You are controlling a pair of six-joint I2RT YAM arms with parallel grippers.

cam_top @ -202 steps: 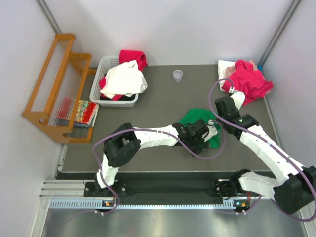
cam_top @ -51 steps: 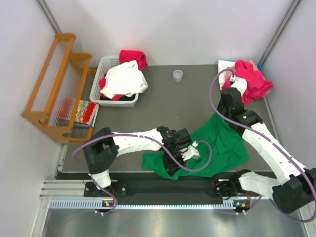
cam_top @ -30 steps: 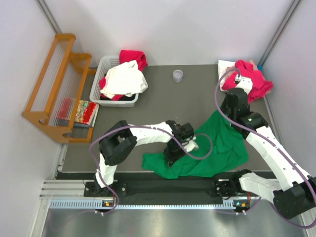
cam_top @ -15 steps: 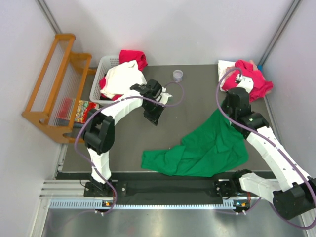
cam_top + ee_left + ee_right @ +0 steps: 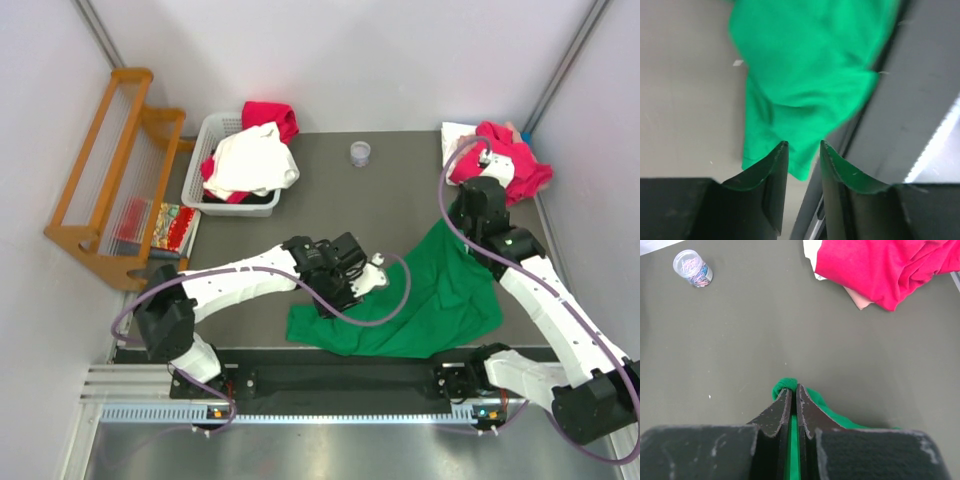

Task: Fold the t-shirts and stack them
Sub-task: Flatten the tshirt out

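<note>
The bright green t-shirt lies spread and wrinkled at the near middle-right of the table. My right gripper is shut on its far corner; the wrist view shows green cloth pinched between the closed fingers. My left gripper hovers over the shirt's left part, open and empty, with the shirt's near corner just beyond the tips. A magenta-red t-shirt is piled at the far right on pale pink and white cloth.
A white basket at the far left holds a white t-shirt and a red one. A small clear jar stands at the back centre. A wooden rack stands off the left edge. The front rail is beside the shirt's corner.
My left arm has swung from beside the basket back over the green shirt's left part. The shirt, earlier bunched, now lies spread. The right gripper still holds its corner.
</note>
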